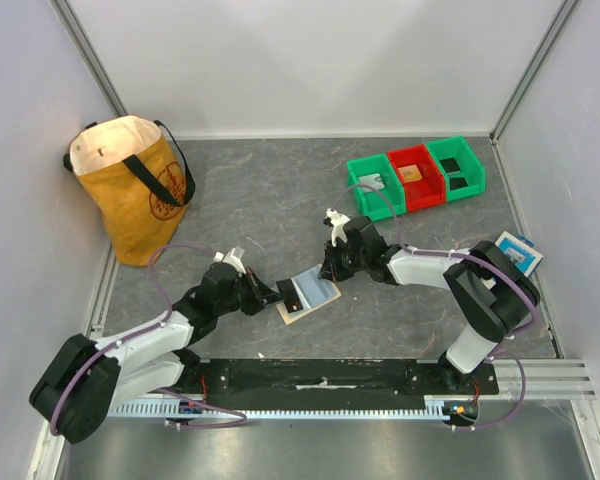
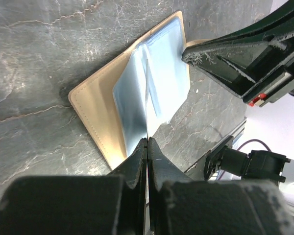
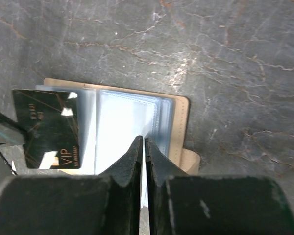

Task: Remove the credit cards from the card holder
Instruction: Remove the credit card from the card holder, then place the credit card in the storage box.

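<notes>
The tan card holder [image 1: 320, 291] lies open on the grey table between both arms, pale blue sleeves up [image 2: 93, 107] [image 3: 179, 112]. A black credit card [image 3: 46, 129] marked VIP sticks partly out of its left sleeve and shows as a dark patch [image 1: 297, 298] in the top view. My left gripper [image 1: 283, 293] [image 2: 147, 142] is shut on that card, which its own camera sees edge-on. My right gripper [image 1: 327, 270] [image 3: 144, 139] is shut on a pale blue inner sleeve at the holder's other side. Its fingers [image 2: 220, 56] show in the left wrist view. An orange-tan card shows in the red bin.
A yellow tote bag [image 1: 135, 185] stands at the back left. A green bin [image 1: 375, 185], a red bin [image 1: 416, 175] and another green bin [image 1: 456, 165] sit at the back right. A blue-and-white packet [image 1: 520, 252] lies by the right wall.
</notes>
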### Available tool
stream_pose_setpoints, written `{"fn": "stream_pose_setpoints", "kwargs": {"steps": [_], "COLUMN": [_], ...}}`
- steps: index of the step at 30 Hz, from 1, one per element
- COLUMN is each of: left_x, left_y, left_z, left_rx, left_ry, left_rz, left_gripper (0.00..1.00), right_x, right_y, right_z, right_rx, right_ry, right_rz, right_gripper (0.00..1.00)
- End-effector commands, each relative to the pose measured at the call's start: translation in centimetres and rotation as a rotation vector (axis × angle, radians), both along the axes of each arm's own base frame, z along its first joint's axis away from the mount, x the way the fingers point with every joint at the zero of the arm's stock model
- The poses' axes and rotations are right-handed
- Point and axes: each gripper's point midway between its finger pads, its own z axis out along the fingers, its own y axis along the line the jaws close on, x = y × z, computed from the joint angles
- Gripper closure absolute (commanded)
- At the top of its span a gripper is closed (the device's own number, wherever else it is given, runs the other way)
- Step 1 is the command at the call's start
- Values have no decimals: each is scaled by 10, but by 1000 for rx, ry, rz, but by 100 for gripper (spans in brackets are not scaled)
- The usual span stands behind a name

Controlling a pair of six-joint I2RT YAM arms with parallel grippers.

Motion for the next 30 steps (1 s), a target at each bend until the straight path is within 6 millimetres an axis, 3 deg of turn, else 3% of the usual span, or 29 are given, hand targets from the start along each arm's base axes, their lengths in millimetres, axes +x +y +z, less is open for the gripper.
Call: {"fn": "stream_pose_setpoints", "kwargs": {"steps": [1, 4, 9, 13, 23, 30], "left_x": [2, 4, 7, 10, 3, -3], "left_y": [13, 17, 17, 10, -19, -26], "left_z": [9, 19, 40, 64, 142, 173], "left_rx": [95, 113, 79, 12, -172, -215], "left_ry": [-68, -110, -196, -295, -510, -585], "left_rz": [-32, -49, -114, -193, -421, -503], "left_gripper": [98, 98, 98, 98, 98, 98], "right_x": [14, 17, 10, -6, -46, -56], "right_y": [-4, 2, 12, 15, 15, 19], "right_z": [16, 46, 99, 122, 150, 182], "right_rx": [-36, 11, 134, 229, 459, 558], "right_ry": [-42, -85, -158, -193, -180, -234], "right_rz": [-14, -3, 49, 108, 290, 355], "right_gripper": [87, 80, 57, 47, 39, 38]}}
